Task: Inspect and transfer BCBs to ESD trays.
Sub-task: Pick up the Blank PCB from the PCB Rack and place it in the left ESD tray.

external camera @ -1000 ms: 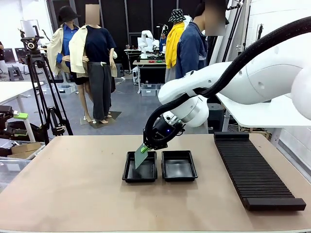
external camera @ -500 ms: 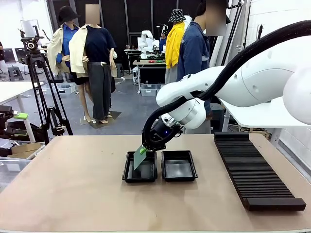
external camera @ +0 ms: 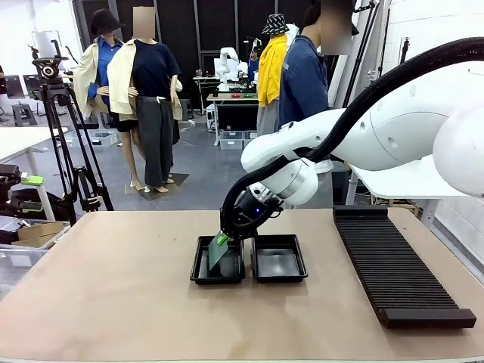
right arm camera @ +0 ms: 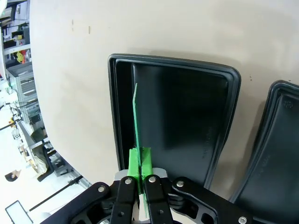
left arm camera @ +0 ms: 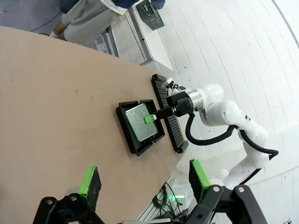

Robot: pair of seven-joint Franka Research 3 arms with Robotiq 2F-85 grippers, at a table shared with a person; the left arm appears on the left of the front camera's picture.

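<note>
My right gripper is shut on the top edge of a green BCB. The board hangs tilted, with its lower edge down inside the left ESD tray. In the right wrist view the board shows edge-on between the green pads, above that tray's black floor. The right ESD tray beside it holds nothing. From high above the table, my left gripper stands open. Its view shows the board over the trays far below.
A long black ribbed rack lies along the table's right side. A person stands behind the far edge. The second tray's rim sits close to the right of the held board's tray.
My right gripper has come down and slightly left, bringing the board lower into the left tray. The left gripper has stayed open.
</note>
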